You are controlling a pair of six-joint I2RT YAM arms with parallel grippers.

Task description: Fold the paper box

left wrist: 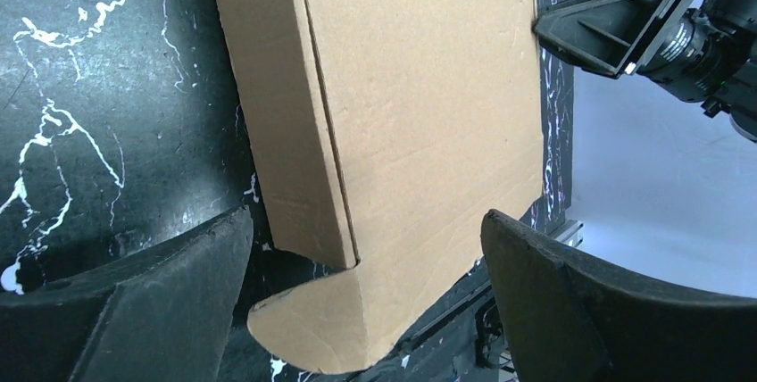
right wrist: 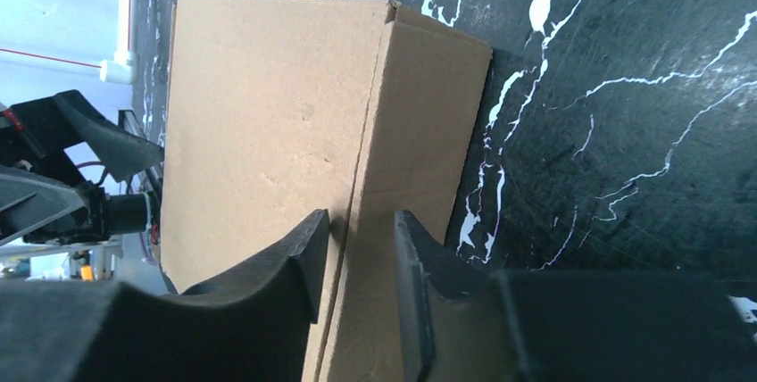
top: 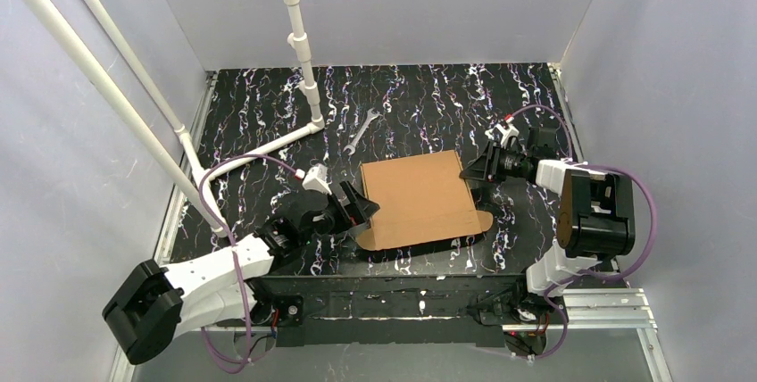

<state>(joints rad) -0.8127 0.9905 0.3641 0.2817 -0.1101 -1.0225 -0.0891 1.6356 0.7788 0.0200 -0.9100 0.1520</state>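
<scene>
The paper box (top: 420, 199) lies flat in the middle of the black marbled table, brown lid face up, with a rounded tab (top: 482, 220) at its near right corner. My left gripper (top: 361, 208) is at the box's left side, open wide. In the left wrist view its jaws frame the box (left wrist: 428, 114) and a rounded tab (left wrist: 312, 328) without touching them. My right gripper (top: 469, 172) is at the box's right edge. In the right wrist view its fingers (right wrist: 361, 217) stand close together astride the crease between the top face (right wrist: 259, 114) and the side wall, a narrow gap between them.
A steel wrench (top: 360, 128) lies behind the box. A white pipe frame (top: 299, 43) rises at the back left, with one leg across the table's left part. Grey walls close in three sides. An aluminium rail (top: 598, 306) runs along the near right edge.
</scene>
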